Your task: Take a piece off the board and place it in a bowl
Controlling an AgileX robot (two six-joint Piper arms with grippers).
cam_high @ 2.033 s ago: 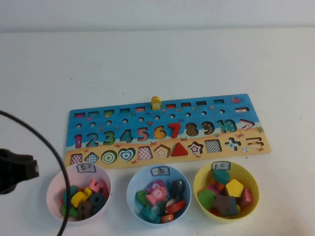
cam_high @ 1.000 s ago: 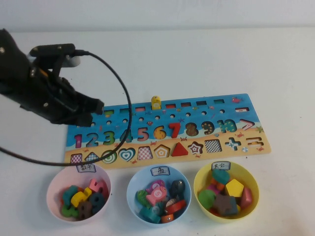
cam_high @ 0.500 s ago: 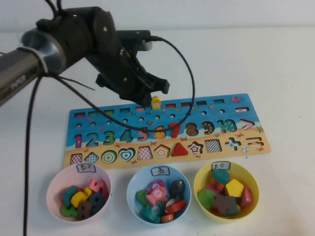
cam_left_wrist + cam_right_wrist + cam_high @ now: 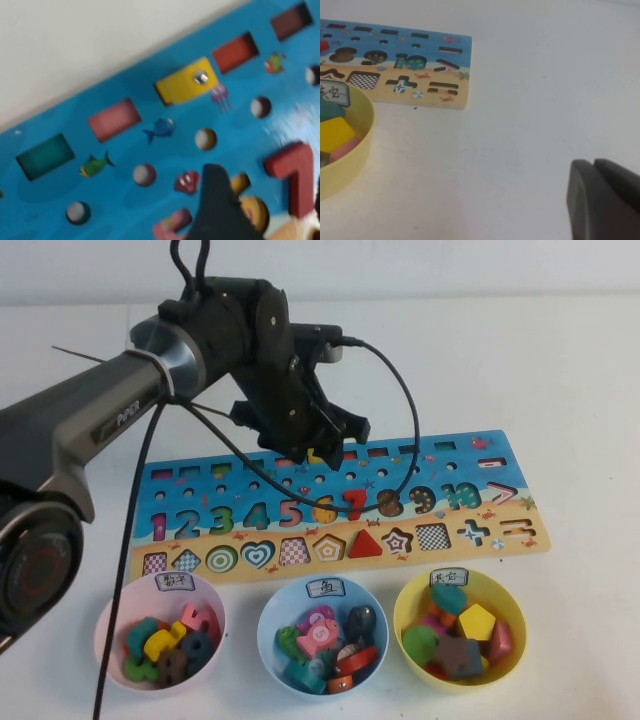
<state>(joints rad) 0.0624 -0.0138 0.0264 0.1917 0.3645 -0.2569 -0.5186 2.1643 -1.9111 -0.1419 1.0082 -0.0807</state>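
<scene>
The small yellow piece (image 4: 317, 455) with a pale spot stands in a slot in the back row of the long blue and sandy board (image 4: 440, 455). My left gripper (image 4: 312, 445) hangs over the board's middle back, right at the piece, and hides most of it. In the left wrist view the piece (image 4: 186, 82) stands free on the board (image 4: 75, 115), ahead of my open, empty left gripper (image 4: 267, 215); one dark finger (image 4: 217, 210) shows between the numbers 5 and 6. The light blue bowl (image 4: 262, 640) stands in front of the board. My right gripper (image 4: 602, 200) is shut and empty over bare table.
A pink bowl (image 4: 108, 625) stands to the left of the blue bowl and a yellow bowl (image 4: 512, 605) to its right, all three holding several coloured pieces. The left arm's cable loops over the board. The right wrist view shows the yellow bowl (image 4: 360, 145) and the board's end (image 4: 435, 97).
My left arm has swung in from the table's left edge and across the board; its gripper now sits over the yellow piece. The piece, board and bowls have not moved.
</scene>
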